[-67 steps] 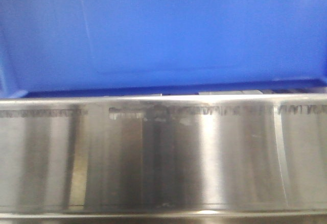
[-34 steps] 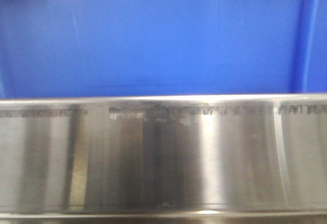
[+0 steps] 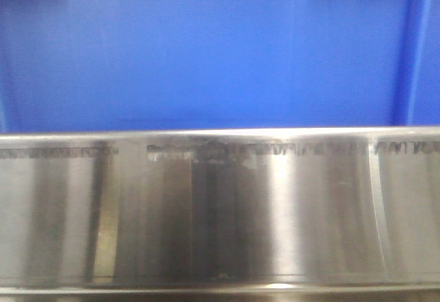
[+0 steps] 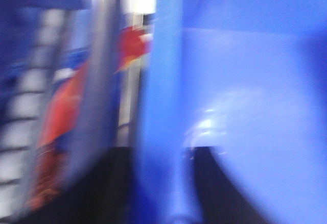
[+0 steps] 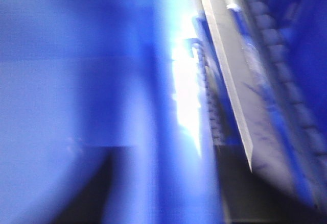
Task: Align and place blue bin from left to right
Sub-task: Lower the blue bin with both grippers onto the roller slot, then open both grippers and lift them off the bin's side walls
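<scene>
The blue bin (image 3: 206, 47) fills the upper half of the front view with its smooth side wall, a raised vertical rib (image 3: 414, 47) near the right edge. Its bottom edge is hidden behind the steel rail. Both wrist views are blurred by motion. In the left wrist view my left gripper (image 4: 163, 183) has a dark finger on each side of the blue bin's wall (image 4: 163, 106), shut on it. In the right wrist view my right gripper (image 5: 168, 188) likewise straddles the blue bin's wall (image 5: 173, 81), shut on it.
A brushed steel rail (image 3: 220, 206) spans the lower half of the front view, close to the camera. A steel bar (image 4: 104, 55) and a red-and-blue shape (image 4: 61, 117) lie left of the left gripper. A steel edge (image 5: 230, 81) and ribbed blue plastic (image 5: 301, 55) lie right of the right gripper.
The blue bin has come down: a second ago its bottom edge showed above the steel rail, now its wall reaches behind the rail and the right-hand rib is in view.
</scene>
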Robot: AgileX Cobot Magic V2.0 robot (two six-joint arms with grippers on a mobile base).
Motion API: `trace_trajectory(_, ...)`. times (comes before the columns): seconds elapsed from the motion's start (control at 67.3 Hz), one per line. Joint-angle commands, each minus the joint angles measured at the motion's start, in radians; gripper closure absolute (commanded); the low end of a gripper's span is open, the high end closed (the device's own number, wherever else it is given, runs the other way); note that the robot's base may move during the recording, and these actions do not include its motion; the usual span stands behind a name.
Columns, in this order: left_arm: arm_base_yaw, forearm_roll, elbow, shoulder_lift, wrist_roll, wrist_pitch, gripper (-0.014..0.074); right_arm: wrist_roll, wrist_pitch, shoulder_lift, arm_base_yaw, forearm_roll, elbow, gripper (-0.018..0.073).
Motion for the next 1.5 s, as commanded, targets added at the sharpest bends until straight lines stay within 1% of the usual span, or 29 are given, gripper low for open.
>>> trace_trajectory(0.0, -0.008, -0.011, -0.011, -0.011, -0.006, -0.020, 0.0157, -0.007, -0.036, -0.007, 0.004, -0.008, -0.011, 0.0058)
trace_trajectory(0.045, -0.008, -0.011, -0.011, -0.011, -0.006, -0.018, 0.0107, -0.007, -0.030, -0.010, 0.004, -0.008, -0.015, 0.0035)
trace_trajectory(0.104, -0.008, -0.009, -0.013, -0.013, -0.006, -0.018, 0.0071, -0.007, -0.018, -0.014, 0.004, -0.008, -0.028, 0.0030)
trace_trajectory(0.208, -0.008, -0.009, -0.013, -0.022, -0.006, -0.018, 0.0071, -0.009, 0.016, -0.022, 0.004, -0.008, -0.063, 0.0031)
trace_trajectory(0.282, -0.008, -0.009, -0.013, -0.036, -0.006, -0.018, 0.0095, -0.023, 0.032, -0.025, 0.004, -0.008, -0.086, 0.0032)
trace_trajectory(0.327, -0.008, -0.009, -0.017, -0.047, -0.006, -0.018, 0.0141, -0.039, 0.037, -0.032, 0.004, -0.008, -0.099, 0.0039)
trace_trajectory(0.356, -0.008, -0.009, -0.020, -0.053, -0.006, -0.016, 0.0181, -0.044, 0.039, -0.032, 0.004, -0.008, -0.101, 0.0060)
trace_trajectory(0.386, -0.008, -0.009, -0.028, -0.060, -0.006, -0.014, 0.0232, -0.044, 0.044, -0.037, 0.004, -0.008, -0.104, 0.0079)
trace_trajectory(0.401, -0.008, -0.009, -0.032, -0.062, -0.006, -0.012, 0.0276, -0.044, 0.046, -0.037, 0.004, -0.008, -0.107, 0.0095)
trace_trajectory(0.416, -0.008, -0.009, -0.034, -0.069, -0.006, -0.012, 0.0291, -0.044, 0.051, -0.037, 0.004, -0.008, -0.108, 0.0124)
trace_trajectory(0.431, -0.008, -0.009, -0.039, -0.072, -0.006, -0.012, 0.0339, -0.044, 0.056, -0.037, 0.004, -0.008, -0.110, 0.0146)
trace_trajectory(0.445, -0.008, -0.009, -0.039, -0.071, -0.006, -0.012, 0.0355, -0.044, 0.062, -0.037, 0.004, -0.008, -0.112, 0.0169)
trace_trajectory(0.475, -0.008, -0.004, -0.047, -0.079, -0.006, -0.010, 0.0421, -0.044, 0.067, -0.040, 0.004, -0.008, -0.112, 0.0209)
trace_trajectory(0.52, -0.008, 0.003, -0.051, -0.084, -0.006, -0.016, 0.0536, -0.044, 0.073, -0.039, 0.004, -0.008, -0.112, 0.0312)
trace_trajectory(0.579, -0.008, 0.026, -0.056, -0.089, -0.006, -0.033, 0.0661, -0.044, 0.074, -0.039, 0.004, -0.008, -0.112, 0.0445)
trace_trajectory(0.594, -0.008, 0.026, -0.058, -0.089, -0.006, -0.033, 0.0692, -0.044, 0.074, -0.042, 0.004, -0.008, -0.112, 0.0496)
trace_trajectory(0.609, -0.008, 0.028, -0.058, -0.089, -0.006, -0.031, 0.0706, -0.044, 0.074, -0.042, 0.004, -0.008, -0.112, 0.0531)
trace_trajectory(0.668, -0.008, 0.030, -0.061, -0.089, -0.004, -0.030, 0.0708, -0.044, 0.074, -0.049, 0.004, -0.008, -0.112, 0.0659)
trace_trajectory(0.742, -0.008, 0.030, -0.062, -0.093, -0.004, -0.021, 0.0708, -0.044, 0.074, -0.063, 0.004, -0.008, -0.112, 0.0623)
trace_trajectory(0.861, -0.008, 0.021, -0.062, -0.114, -0.004, -0.001, 0.0708, -0.044, 0.074, -0.097, 0.004, -0.008, -0.112, 0.0629)
trace_trajectory(0.906, -0.010, 0.024, -0.062, -0.127, -0.001, -0.015, 0.0708, -0.046, 0.074, -0.114, 0.006, -0.008, -0.112, 0.0629)
trace_trajectory(0.965, -0.016, 0.038, -0.058, -0.152, 0.016, -0.032, 0.0708, -0.075, 0.069, -0.139, 0.008, -0.008, -0.110, 0.0629)
trace_trajectory(1.039, -0.024, 0.054, -0.038, -0.186, 0.016, -0.076, 0.0708, -0.113, 0.039, -0.171, 0.009, -0.008, -0.098, 0.0639)
trace_trajectory(1.128, -0.036, 0.049, 0.019, -0.241, 0.016, -0.177, 0.0708, -0.147, -0.066, -0.228, 0.009, -0.008, -0.041, 0.0639)
trace_trajectory(1.218, -0.055, 0.049, 0.112, -0.327, 0.016, -0.331, 0.0708, -0.157, -0.180, -0.303, 0.009, -0.008, 0.055, 0.0639)
trace_trajectory(1.262, -0.058, 0.049, 0.172, -0.365, 0.016, -0.400, 0.0708, -0.168, -0.255, -0.349, 0.009, -0.008, 0.117, 0.0639)
trace_trajectory(1.321, -0.058, 0.049, 0.243, -0.423, 0.016, -0.492, 0.0708, -0.180, -0.318, -0.403, 0.009, -0.008, 0.189, 0.0639)
trace_trajectory(1.485, -0.058, 0.066, 0.462, -0.570, 0.016, -0.725, 0.0708, -0.255, -0.539, -0.558, 0.009, -0.010, 0.387, 0.0639)
